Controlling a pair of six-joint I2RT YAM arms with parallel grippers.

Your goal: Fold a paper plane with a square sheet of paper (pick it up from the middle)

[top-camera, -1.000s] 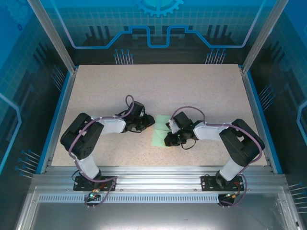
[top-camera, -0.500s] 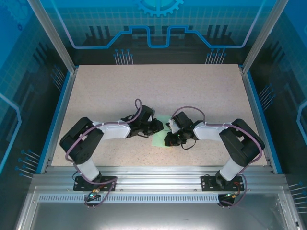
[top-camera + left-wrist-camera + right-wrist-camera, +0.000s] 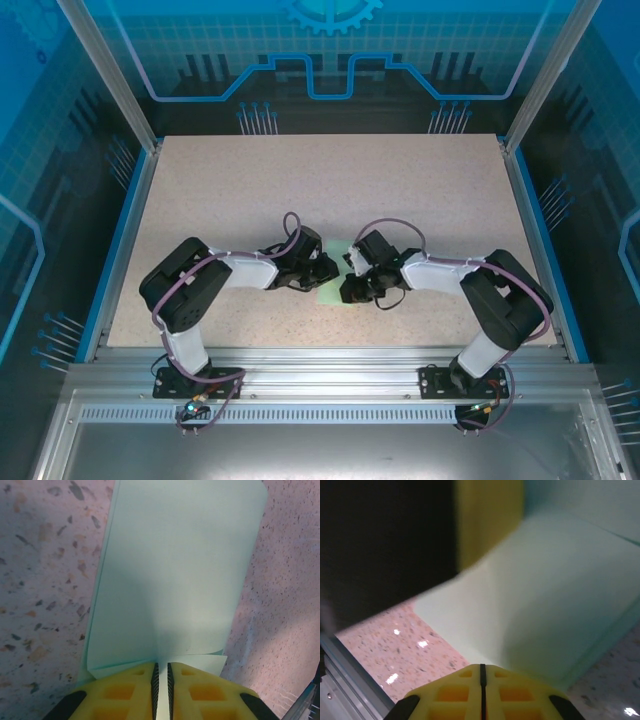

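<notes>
Top external view: left arm swings in onto the paper

Over the last second the left gripper [image 3: 322, 270] has moved from beside the square sheet of paper [image 3: 332, 293] to over its left edge. Much of the mint-green that showed just below the frame's centre is now covered. The right gripper [image 3: 350, 287] has barely moved and sits on the sheet's right side.

In the left wrist view the yellow jaws have drawn together, leaving only a slit. The sheet's near edge runs into that slit at the bottom of the frame, but this hand is not pinching the paper. Two layers show there (one fold seems already made). The rest lies flat on the speckled table [image 3: 300, 180].

In the right wrist view the jaws are fully closed and the paper rises from their tips. Whether they nip it I cannot tell.

My judgement is that both hands are now placed for the next crease.
</notes>
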